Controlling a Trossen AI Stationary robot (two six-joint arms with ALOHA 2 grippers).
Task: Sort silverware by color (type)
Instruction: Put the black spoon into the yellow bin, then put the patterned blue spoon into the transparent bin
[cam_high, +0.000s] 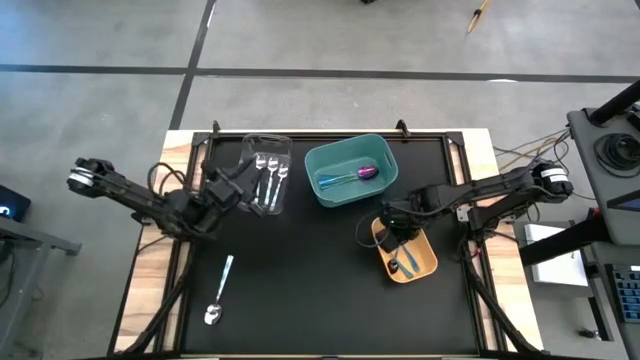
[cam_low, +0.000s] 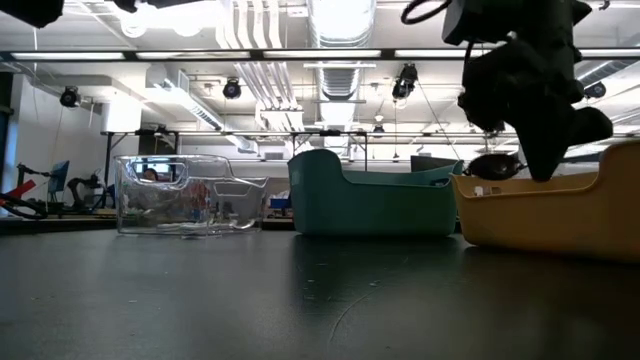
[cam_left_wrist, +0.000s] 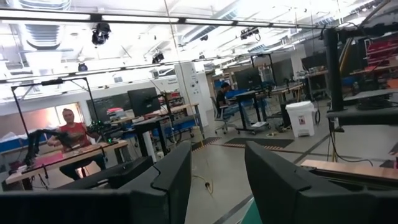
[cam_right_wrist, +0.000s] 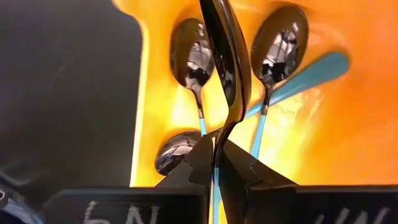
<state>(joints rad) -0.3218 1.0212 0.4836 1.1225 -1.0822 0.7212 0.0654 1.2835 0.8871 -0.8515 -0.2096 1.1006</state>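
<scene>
Reaching in from the table's right side, the right arm holds its gripper (cam_high: 397, 232) over the far end of the orange bin (cam_high: 425, 262), fingers closed on the teal handle of a dark spoon (cam_right_wrist: 225, 56) that hangs bowl-down above the bin. In the right wrist view, three more dark spoons (cam_right_wrist: 193, 59) with teal handles lie on the orange floor under it. In the low view this gripper (cam_low: 535, 150) hangs over the bin's rim.

The left arm comes in from the table's left, bent at the elbow, with its gripper (cam_high: 228, 188) just beside the clear bin (cam_high: 252, 145) on its left. Its fingers (cam_left_wrist: 165, 180) stand apart with nothing between them, tilted up towards the room beyond the table, where two seated people show at desks.

Three bins stand across the far half of the black table (cam_high: 300, 290): clear on the left, teal bin (cam_high: 385, 152) in the middle, orange on the right and nearer. The clear bin holds three silver pieces (cam_high: 271, 172) side by side; they look like forks, though I cannot tell for sure. The teal bin holds a purple spoon (cam_high: 366, 172) and at least one more iridescent piece beside it.

One silver spoon (cam_high: 219, 292) lies alone on the table near the front left, well apart from the bins, bowl towards the front edge.
</scene>
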